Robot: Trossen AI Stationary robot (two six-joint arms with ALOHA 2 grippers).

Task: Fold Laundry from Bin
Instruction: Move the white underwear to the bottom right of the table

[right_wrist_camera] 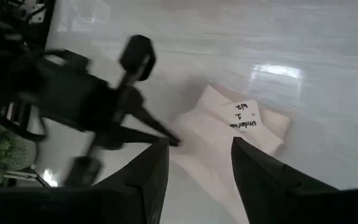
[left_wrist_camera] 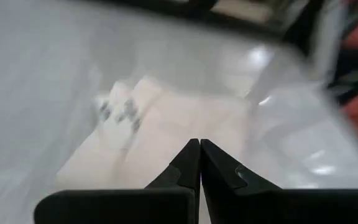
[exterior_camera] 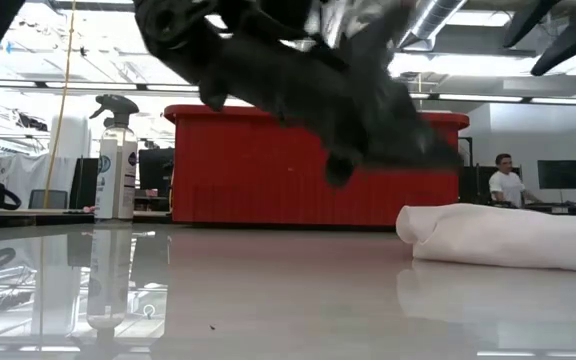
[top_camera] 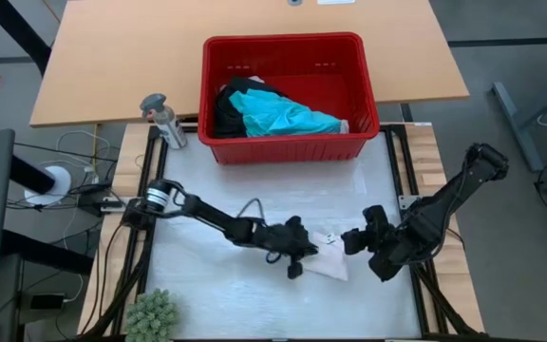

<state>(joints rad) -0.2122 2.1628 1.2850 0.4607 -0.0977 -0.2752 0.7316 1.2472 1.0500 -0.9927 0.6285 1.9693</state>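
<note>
- High view: both arms are down at the near middle of the table, working one small pale pink-white piece. The left gripper sits at the piece's left edge, the right gripper just off its right edge. Up at the far end, the red bin holds the turquoise shirt and black clothing, not yet taken out. A spray bottle stands beside the bin's left corner.
- Low view: the pale piece lies flat and bundled on the table, with a dark arm blurred above it. The bin's red wall fills the back.
- Left wrist view: the left gripper, fingers pressed together, tips over the pale piece; holding nothing, as far as I can see.
- Right wrist view: the right gripper, fingers parted around nothing, hangs over the piece, label showing.
- My read: this is the folding step on the small piece; next calls for pinching an edge cleanly and carrying it across.
</note>
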